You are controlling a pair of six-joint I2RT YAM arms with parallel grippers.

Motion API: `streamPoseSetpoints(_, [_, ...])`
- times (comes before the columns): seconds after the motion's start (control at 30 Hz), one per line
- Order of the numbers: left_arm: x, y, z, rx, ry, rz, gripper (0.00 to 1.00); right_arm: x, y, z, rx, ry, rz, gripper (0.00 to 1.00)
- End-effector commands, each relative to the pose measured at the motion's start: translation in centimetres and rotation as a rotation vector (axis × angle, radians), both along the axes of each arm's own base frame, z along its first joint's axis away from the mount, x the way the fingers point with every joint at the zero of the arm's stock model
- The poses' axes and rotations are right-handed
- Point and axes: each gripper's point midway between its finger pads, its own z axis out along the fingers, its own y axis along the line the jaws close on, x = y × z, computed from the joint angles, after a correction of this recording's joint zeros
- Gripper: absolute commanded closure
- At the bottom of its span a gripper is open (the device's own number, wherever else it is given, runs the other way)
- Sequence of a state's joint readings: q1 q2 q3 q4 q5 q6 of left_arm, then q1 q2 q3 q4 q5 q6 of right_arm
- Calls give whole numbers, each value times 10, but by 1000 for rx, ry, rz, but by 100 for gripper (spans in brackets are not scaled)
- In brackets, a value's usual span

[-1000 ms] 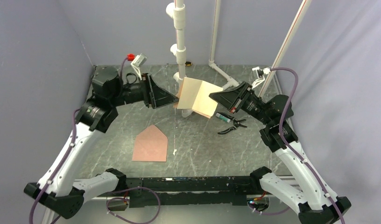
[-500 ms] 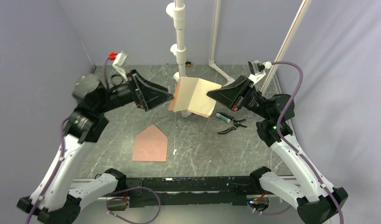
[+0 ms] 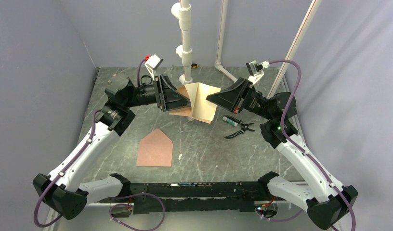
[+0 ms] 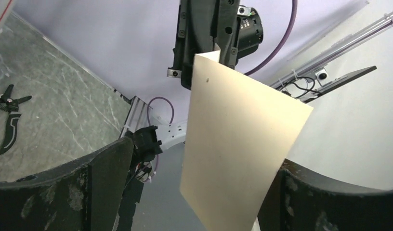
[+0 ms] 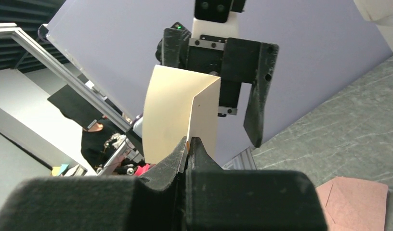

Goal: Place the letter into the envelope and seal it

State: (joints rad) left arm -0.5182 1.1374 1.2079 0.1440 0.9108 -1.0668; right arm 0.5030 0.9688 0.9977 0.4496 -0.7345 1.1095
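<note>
Hardly begun, I'd say: the letter (image 3: 202,107) hangs in the air bent into a V, pinched by the right claw (image 3: 209,98), with the left claw (image 3: 185,102) spread around it, while the envelope (image 3: 156,148) lies on the bench (image 3: 209,149), unfilled and unsealed.

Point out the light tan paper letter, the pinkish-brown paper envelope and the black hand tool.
Tan letter (image 3: 202,109): top view, right panel.
Pinkish-brown envelope (image 3: 156,150): top view, body centre.
Black hand tool (image 3: 240,129): top view, its middle.
</note>
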Motion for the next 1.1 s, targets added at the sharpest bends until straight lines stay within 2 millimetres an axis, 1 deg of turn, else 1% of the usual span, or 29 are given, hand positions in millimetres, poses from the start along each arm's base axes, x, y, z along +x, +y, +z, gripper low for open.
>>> streamPoseSetpoints(0.0, [-14,15,28,-6,-152,72,7,-3,-5,17,21,-64,-47,100])
streamPoseSetpoints(0.07, [-17,20,34,-5,-203,99,7,-1,-6,15,10,-64,-58,100])
streamPoseSetpoints(0.1, [-21,22,33,4,-206,96,7,1,-6,12,5,-57,-69,100])
streamPoseSetpoints(0.17, [-28,27,39,14,-262,95,7,7,-8,8,-2,-40,-112,100])
streamPoseSetpoints(0.2, [-29,30,40,29,-273,115,7,11,-9,5,-8,-26,-137,100])
streamPoseSetpoints(0.27, [-29,39,45,52,-307,186,7,12,-13,4,-2,-30,-166,100])
streamPoseSetpoints(0.33, [-17,52,46,81,-307,329,8,4,-14,11,26,-73,-141,100])
streamPoseSetpoints(0.37, [-6,62,45,99,-285,426,10,-2,-14,14,41,-97,-114,100])
streamPoseSetpoints(0.4, [9,75,41,120,-239,551,12,-8,-13,18,60,-117,-82,100])
streamPoseSetpoints(0.47, [30,100,28,147,-144,751,13,-23,-12,24,89,-167,-7,100])
streamPoseSetpoints(0.5, [37,109,20,152,-95,820,12,-31,-12,27,103,-188,27,100])
streamPoseSetpoints(0.53, [43,114,9,158,-50,863,9,-37,-11,28,106,-206,61,100])
streamPoseSetpoints(0.57, [41,110,7,142,-43,839,7,-39,-11,29,106,-211,78,100])
streamPoseSetpoints(0.63, [31,88,14,97,-89,702,7,-40,-8,29,89,-207,89,100])
streamPoseSetpoints(0.67, [24,75,18,80,-112,610,7,-38,-5,27,74,-191,90,100])
streamPoseSetpoints(0.7, [22,61,20,79,-129,524,7,-36,-3,26,62,-184,91,100])
streamPoseSetpoints(0.77, [5,38,21,82,-155,323,7,-36,1,26,55,-176,100,100])
streamPoseSetpoints(0.83, [-10,23,21,68,-145,148,7,-32,6,25,49,-152,108,100])
streamPoseSetpoints(0.87, [-17,18,28,25,-175,80,7,-29,8,24,47,-142,107,100])
streamPoseSetpoints(0.93, [-28,15,34,-42,-197,-10,7,-24,12,22,45,-121,101,100])
streamPoseSetpoints(1.0, [-34,15,37,-95,-204,-40,7,-21,15,20,49,-104,94,100])
streamPoseSetpoints(1.07, [-34,15,36,-120,-197,-41,8,-19,16,21,55,-95,91,100])
